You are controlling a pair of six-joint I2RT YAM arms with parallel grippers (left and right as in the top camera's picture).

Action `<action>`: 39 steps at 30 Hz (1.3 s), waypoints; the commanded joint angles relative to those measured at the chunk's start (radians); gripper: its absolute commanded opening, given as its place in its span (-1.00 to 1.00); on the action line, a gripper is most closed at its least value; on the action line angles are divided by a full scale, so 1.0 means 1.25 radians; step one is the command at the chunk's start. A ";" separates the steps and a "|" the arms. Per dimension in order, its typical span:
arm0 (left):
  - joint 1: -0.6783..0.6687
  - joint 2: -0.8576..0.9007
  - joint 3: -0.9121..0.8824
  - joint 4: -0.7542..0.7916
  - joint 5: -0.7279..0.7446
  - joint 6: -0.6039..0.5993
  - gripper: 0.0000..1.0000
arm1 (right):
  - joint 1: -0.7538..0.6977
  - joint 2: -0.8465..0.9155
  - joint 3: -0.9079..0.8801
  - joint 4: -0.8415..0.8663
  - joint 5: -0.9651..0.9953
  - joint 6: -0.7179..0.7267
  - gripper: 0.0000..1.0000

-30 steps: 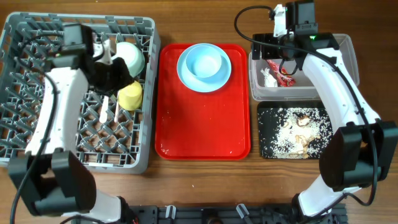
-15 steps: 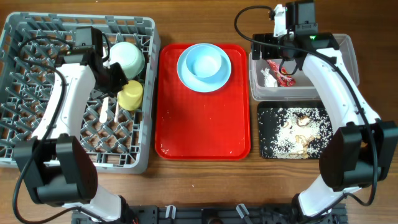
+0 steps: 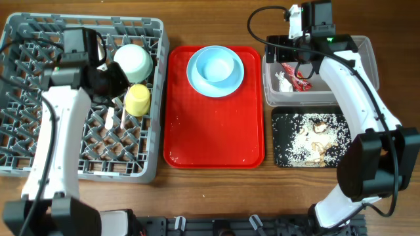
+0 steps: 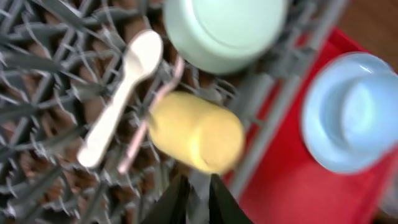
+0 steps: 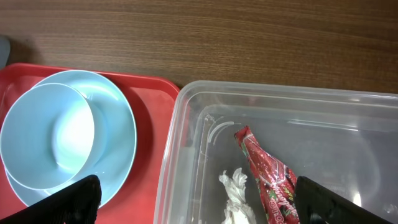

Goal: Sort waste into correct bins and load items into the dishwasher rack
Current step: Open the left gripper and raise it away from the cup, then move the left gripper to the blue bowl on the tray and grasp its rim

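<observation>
The left claw (image 4: pixel 198 194) has its fingers drawn narrow, almost together, with nothing between them. It hangs over the grey rack (image 4: pixel 43 81). Just ahead of its tips the yellow cup (image 4: pixel 196 140) stands upright on the pegs. Ahead and to the left the white spoon (image 4: pixel 118 99) lies bowl-end away from the claw. A thin pale handle lies between spoon and cup, too blurred to name. Farther ahead a mint bowl (image 4: pixel 221 28) sits in the rack. Off to the claw's right, past the rack wall, is the red tray (image 4: pixel 298 186).

The right claw (image 5: pixel 196 186) is spread wide and empty, over the far left corner of the clear tub (image 5: pixel 186 124). Between its fingers, inside the tub, lies the white paper scrap (image 5: pixel 236 193). The red wrapper (image 5: pixel 267 168) is just right of the scrap and touches it. Left of the claw, on the red tray, a second bowl (image 5: pixel 46 137) rests on the blue plate (image 5: pixel 118 130). From overhead, the black tray (image 3: pixel 282 118) beside the tub holds the crumbs (image 3: pixel 305 141).
</observation>
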 commanded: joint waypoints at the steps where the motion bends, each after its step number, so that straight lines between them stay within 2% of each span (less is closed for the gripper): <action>1: -0.055 0.001 -0.002 -0.017 0.062 -0.004 -0.70 | 0.003 0.006 0.003 0.002 0.007 0.005 0.99; 6: -0.145 0.001 -0.029 -0.013 0.060 -0.005 -0.66 | 0.003 0.006 0.003 0.002 0.007 0.005 0.99; 11: -0.250 0.002 -0.031 0.046 0.060 -0.005 -0.56 | 0.003 0.006 0.003 0.002 0.007 0.005 0.99; 12: -0.273 0.002 -0.031 0.069 0.060 -0.009 -0.45 | 0.003 0.006 0.003 0.002 0.007 0.005 1.00; 13: -0.291 0.002 -0.031 0.082 0.059 -0.010 -0.17 | 0.003 0.006 0.003 0.002 0.007 0.005 0.99; 18: -0.359 0.006 -0.031 0.178 0.055 -0.025 -0.16 | 0.003 0.006 0.003 0.002 0.007 0.005 1.00; 20: -0.371 0.014 -0.031 0.219 0.013 -0.074 -0.34 | 0.003 0.006 0.003 0.002 0.007 0.005 0.99; 22: -0.378 0.028 -0.031 0.259 -0.036 -0.092 -0.40 | 0.003 0.006 0.003 0.002 0.007 0.005 0.99; 24: -0.380 0.058 -0.031 0.305 -0.055 -0.092 -0.36 | 0.003 0.006 0.003 0.002 0.007 0.005 1.00; 26: -0.381 0.095 -0.031 0.334 -0.054 -0.092 -0.18 | 0.003 0.006 0.003 0.002 0.007 0.005 1.00; 28: -0.385 0.136 -0.031 0.359 -0.054 -0.092 -0.16 | 0.003 0.006 0.003 0.002 0.007 0.005 1.00; 29: -0.388 0.163 -0.031 0.375 -0.054 -0.092 -0.19 | 0.003 0.006 0.003 0.002 0.007 0.005 0.99; 33: -0.398 0.259 -0.031 0.420 -0.054 -0.092 -0.85 | 0.003 0.006 0.003 0.002 0.007 0.005 1.00; 34: -0.399 0.275 -0.031 0.423 -0.054 -0.092 -0.92 | 0.003 0.006 0.003 0.002 0.007 0.005 1.00; 39: -0.401 0.346 -0.031 0.461 -0.052 -0.092 -0.92 | 0.003 0.006 0.003 0.002 0.007 0.005 1.00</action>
